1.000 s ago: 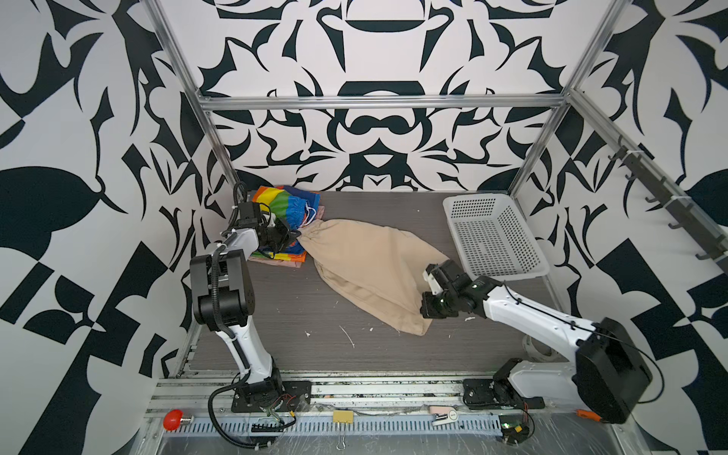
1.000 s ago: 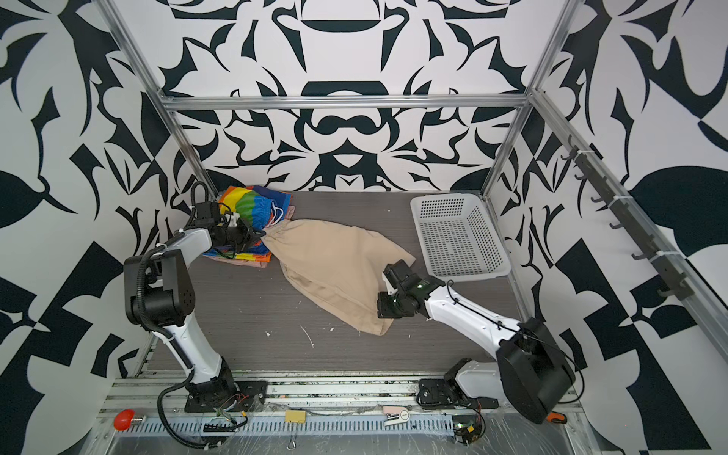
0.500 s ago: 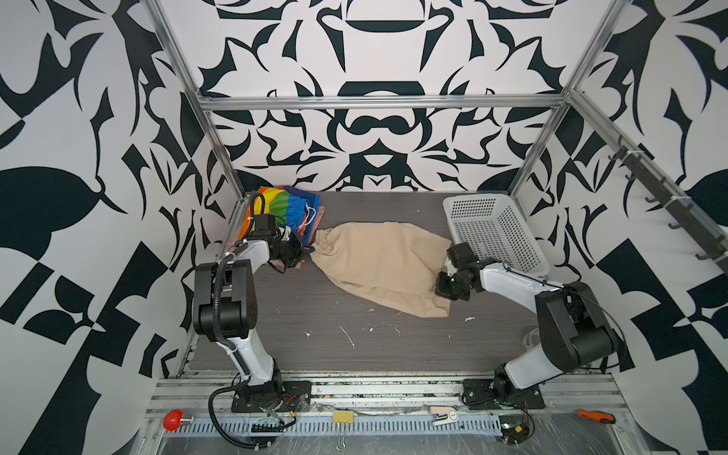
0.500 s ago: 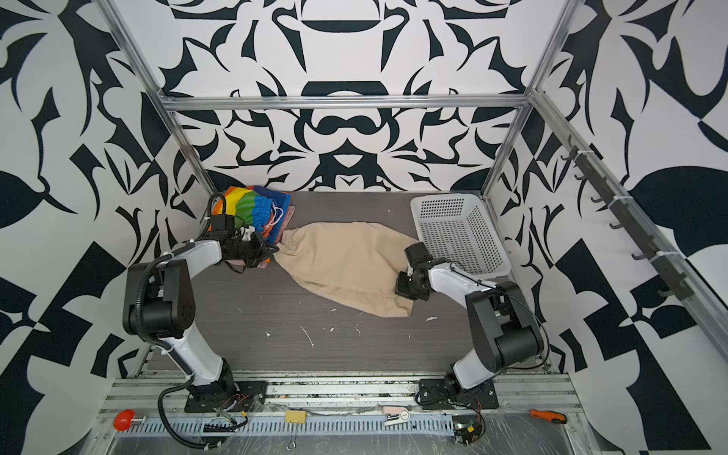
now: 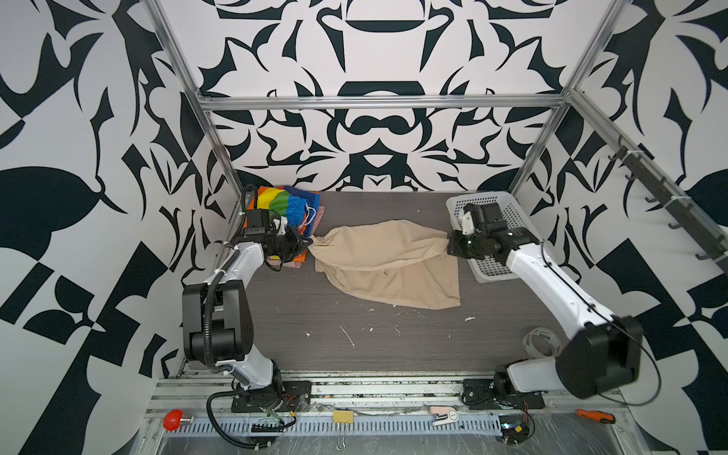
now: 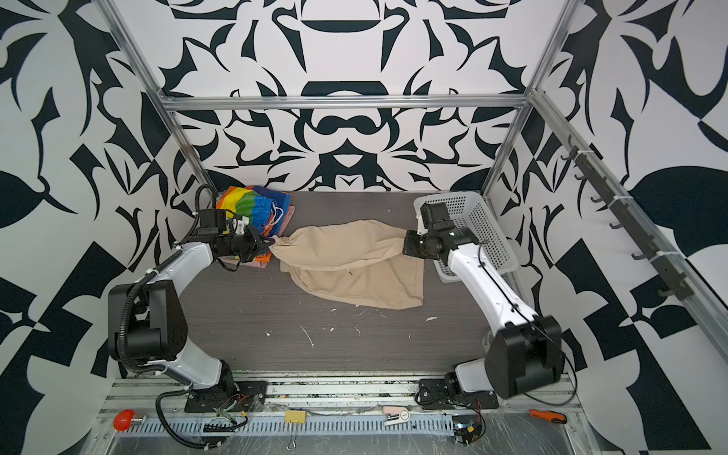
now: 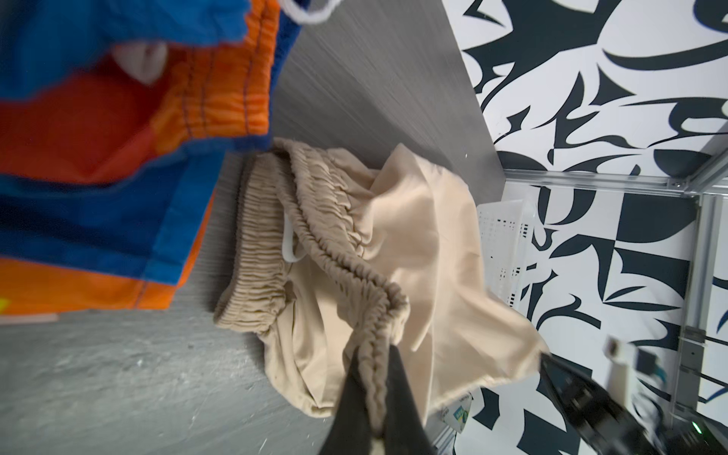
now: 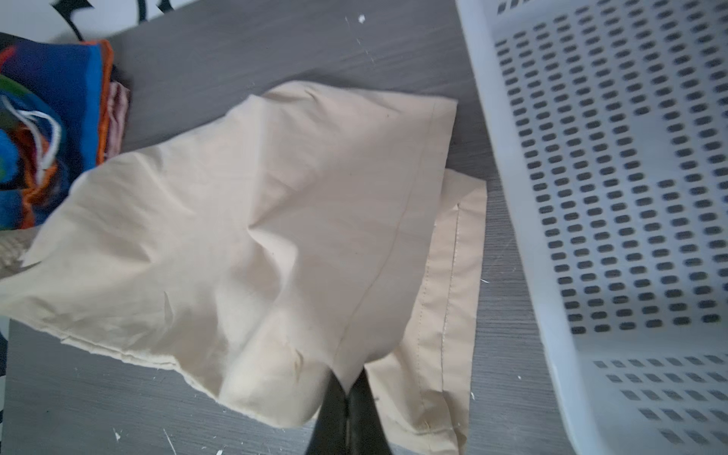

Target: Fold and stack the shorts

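A grey wood-grain tabletop (image 5: 299, 315), flecked with white scraps, sits inside black-and-white patterned walls. Across it we see the beige shorts (image 5: 386, 260) drawn out between the two arms. Their long axis runs straight from one gripper to the other.

The left gripper (image 5: 305, 243) is pinched tight on the gathered waistband (image 7: 335, 236), which its wrist view shows squeezed between the dark jaws. The right gripper (image 5: 450, 246) is clamped on a hem corner of the upper leg, where the cloth comes to a point between its closed jaws.

From the line between the two grips, the rest of the cloth sags toward the arms' bases. The other leg lies flat on the table on the base side of the right gripper.

The rainbow-striped shorts (image 5: 283, 203) lie just behind and partly under the left gripper. A thin pink edge beside them is, we think, the salmon-pink pair (image 5: 320, 214) underneath, though too little shows to be sure. The white basket (image 5: 492, 272) sits just behind the right gripper.

We judge that the fold turns on this axis, with the right arm's end travelling across it, away from the arms' bases. The left arm is plainly the nearer to the stack.
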Controlling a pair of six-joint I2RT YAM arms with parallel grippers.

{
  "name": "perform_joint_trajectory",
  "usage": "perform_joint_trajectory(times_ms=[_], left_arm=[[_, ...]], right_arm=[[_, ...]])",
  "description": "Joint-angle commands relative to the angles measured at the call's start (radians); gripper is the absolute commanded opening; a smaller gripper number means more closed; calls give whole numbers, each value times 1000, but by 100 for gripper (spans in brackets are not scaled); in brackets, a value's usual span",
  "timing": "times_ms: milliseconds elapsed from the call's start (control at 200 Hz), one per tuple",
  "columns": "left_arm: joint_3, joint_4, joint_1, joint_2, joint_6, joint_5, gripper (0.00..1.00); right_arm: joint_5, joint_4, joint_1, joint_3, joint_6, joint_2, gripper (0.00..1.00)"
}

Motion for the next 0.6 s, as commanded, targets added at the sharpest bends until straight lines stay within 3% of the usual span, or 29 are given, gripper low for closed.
perform_joint_trajectory(times_ms=[0,250,415,600], left_arm=[[-24,-23,17,14,26,10,0],[-121,18,27,44,32,13,0],[-161,38,28,62,30,-2,0],[-170,1,30,51,61,-53,0]], right_arm=[[4,-92,7,-135,4,-122,0],[-83,68,33,-509,146,-227,0],[-68,137,38,-572,142,-116,0],[-33,156,38,-595,137,-97,0]])
